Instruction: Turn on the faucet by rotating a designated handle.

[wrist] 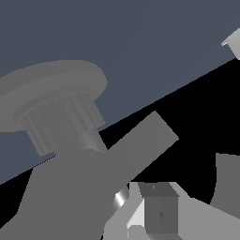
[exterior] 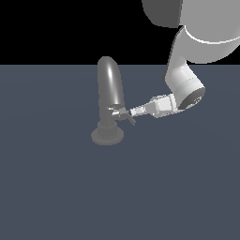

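The faucet [exterior: 110, 86] is a glossy dark grey tap with a thick arched spout rising from a round ribbed base [exterior: 107, 135]. Low on its side, towards the exterior view's right, the small silvery handle [exterior: 116, 111] sticks out. My gripper [exterior: 129, 115] reaches in from the exterior view's right, its dark fingertips right at the handle's outer end. Whether the fingers are closed is not clear. In the wrist view the ribbed base [wrist: 58, 123] and tap body [wrist: 70, 192] take up the frame's left part, a flat grey bar [wrist: 146, 140] juts from the body, and one finger [wrist: 159, 213] shows close by.
The faucet stands on a flat dark blue-grey floor [exterior: 56, 187] that runs to a black background. My white arm [exterior: 185, 82] comes down from the exterior view's upper right. A small white piece [wrist: 233, 42] shows at the wrist view's edge.
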You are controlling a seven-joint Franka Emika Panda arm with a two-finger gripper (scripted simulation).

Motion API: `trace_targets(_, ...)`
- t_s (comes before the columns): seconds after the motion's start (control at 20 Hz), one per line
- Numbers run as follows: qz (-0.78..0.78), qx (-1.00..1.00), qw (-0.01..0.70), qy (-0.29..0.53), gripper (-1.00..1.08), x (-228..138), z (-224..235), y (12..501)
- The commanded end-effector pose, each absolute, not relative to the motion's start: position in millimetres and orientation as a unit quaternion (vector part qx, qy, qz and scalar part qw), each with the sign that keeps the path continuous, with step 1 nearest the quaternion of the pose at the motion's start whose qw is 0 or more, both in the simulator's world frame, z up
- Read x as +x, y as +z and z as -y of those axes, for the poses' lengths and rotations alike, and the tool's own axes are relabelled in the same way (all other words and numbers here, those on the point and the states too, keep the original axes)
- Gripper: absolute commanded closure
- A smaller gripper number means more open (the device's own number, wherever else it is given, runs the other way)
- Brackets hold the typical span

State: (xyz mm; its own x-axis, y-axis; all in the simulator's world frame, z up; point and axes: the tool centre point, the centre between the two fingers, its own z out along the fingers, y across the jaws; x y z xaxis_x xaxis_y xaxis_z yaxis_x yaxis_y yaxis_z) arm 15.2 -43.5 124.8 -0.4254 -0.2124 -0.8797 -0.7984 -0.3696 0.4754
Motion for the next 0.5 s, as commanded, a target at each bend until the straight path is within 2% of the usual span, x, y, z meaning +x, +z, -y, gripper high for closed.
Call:
trace_targets(0.0,-0.52,-0.486,0.219,0.667,1.08,17.5,42.4,115.2)
trace_targets(0.45,-0.525,-0.478,0.214,0.67,1.08,23.4,39.7,88.3)
